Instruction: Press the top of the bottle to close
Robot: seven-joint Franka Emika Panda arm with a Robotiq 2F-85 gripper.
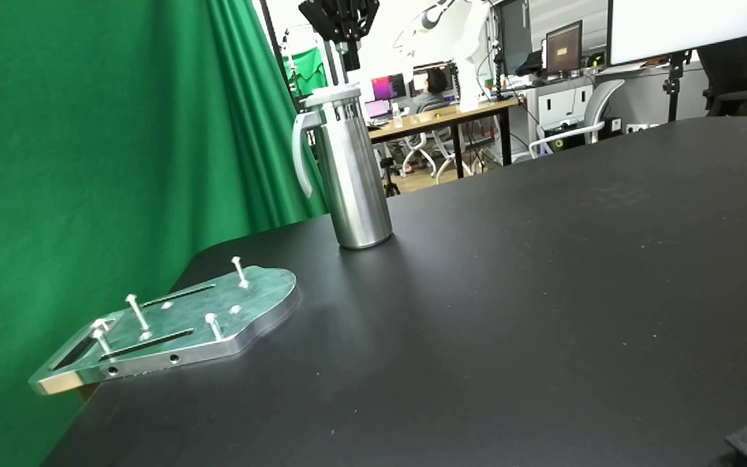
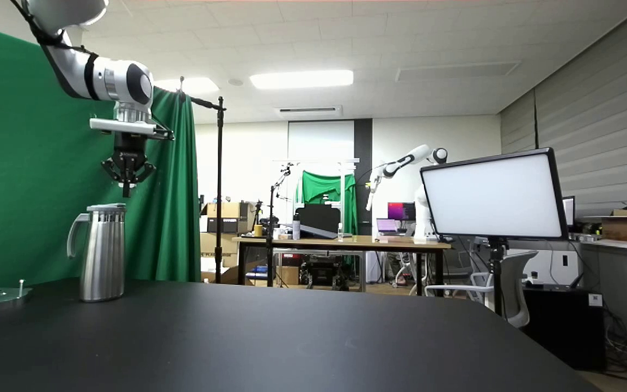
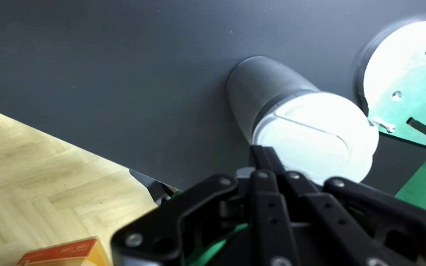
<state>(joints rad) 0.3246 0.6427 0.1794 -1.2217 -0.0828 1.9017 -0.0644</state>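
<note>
My gripper (image 3: 264,150) has its tips together, holding nothing, just above the cap (image 3: 318,136) but not touching, off toward the rim opposite the handle (image 1: 298,154). I'd shift to the cap's middle, then press straight down, slowly: an off-centre push could tip the bottle (image 1: 357,175), upright near the tabletop's (image 1: 529,311) far edge, by a corner. Beyond that edge, a box (image 3: 67,252) carries upside-down digits I can't read surely.
</note>
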